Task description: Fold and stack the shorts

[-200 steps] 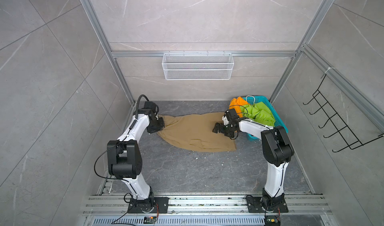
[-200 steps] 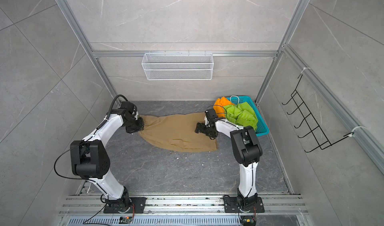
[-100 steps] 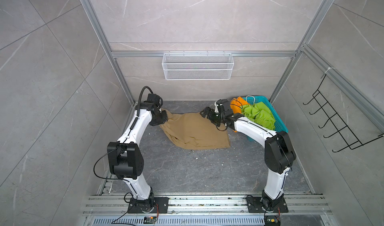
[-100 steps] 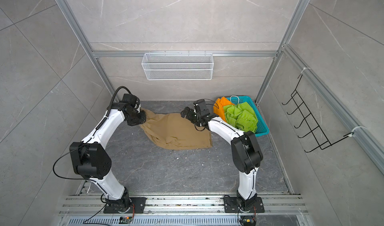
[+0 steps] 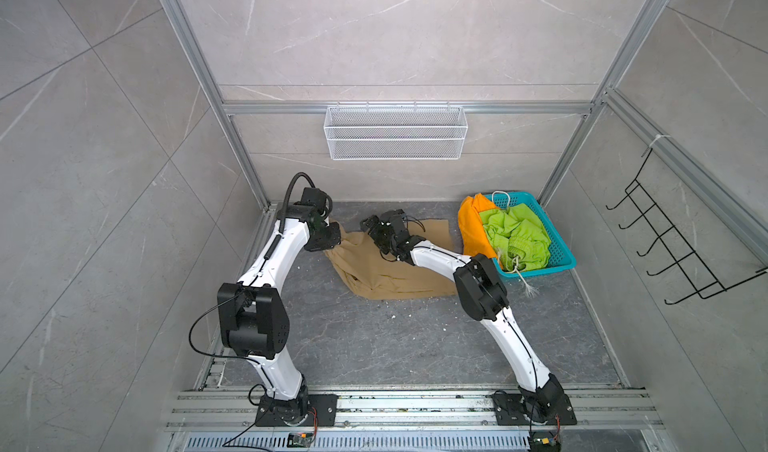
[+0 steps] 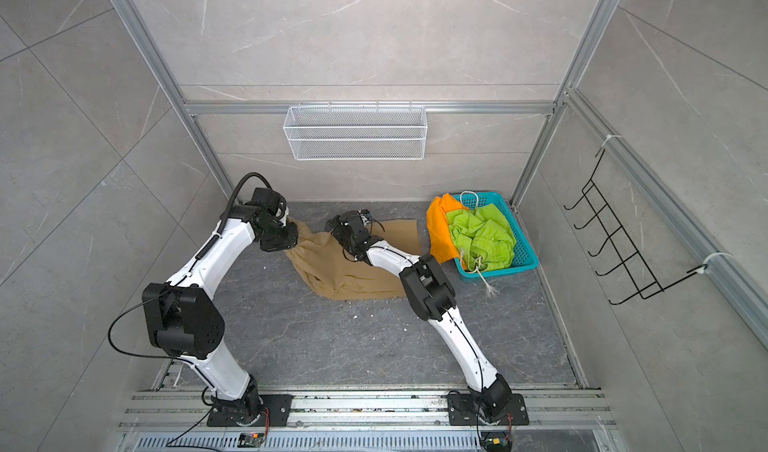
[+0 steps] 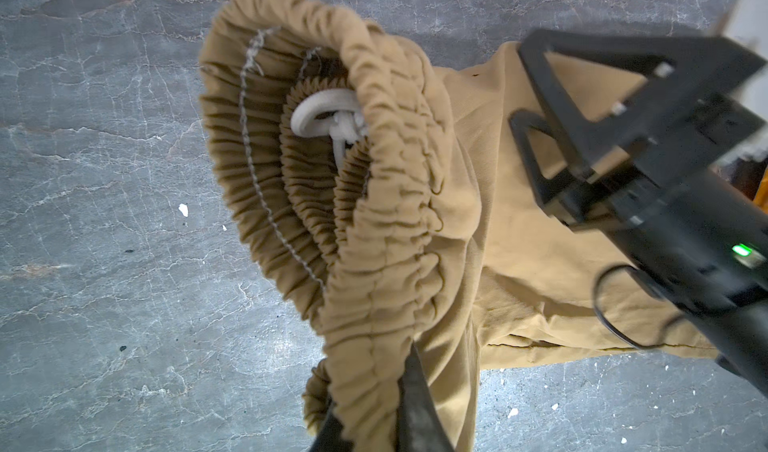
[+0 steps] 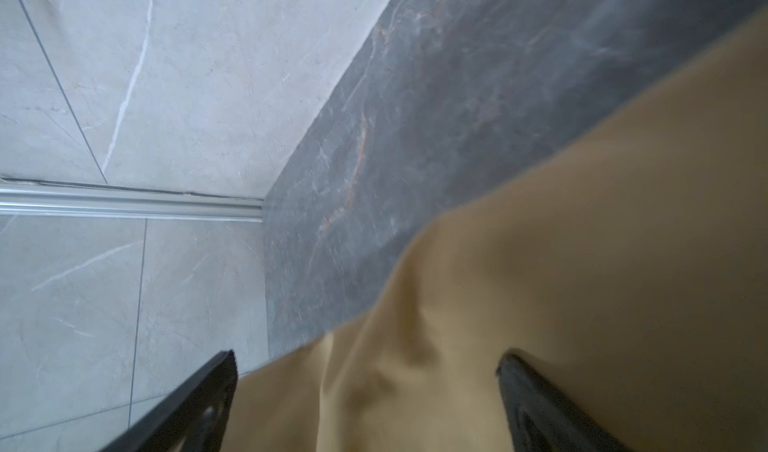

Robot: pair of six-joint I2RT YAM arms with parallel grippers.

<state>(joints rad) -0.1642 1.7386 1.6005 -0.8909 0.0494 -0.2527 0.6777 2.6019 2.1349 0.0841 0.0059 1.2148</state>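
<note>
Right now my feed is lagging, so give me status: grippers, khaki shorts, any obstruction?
Left gripper shut on khaki shorts, at waistband. Right gripper open over them. Orange shorts, lime green shorts in teal basket, nothing blocking.

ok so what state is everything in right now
khaki shorts: unfolded, bunched, lifted at the waistband
left gripper: shut on the khaki shorts' waistband
right gripper: open, over the khaki cloth
teal basket: upright
orange shorts: unfolded, draped over the teal basket's rim
green shorts: crumpled inside the teal basket
wire shelf: empty
</note>
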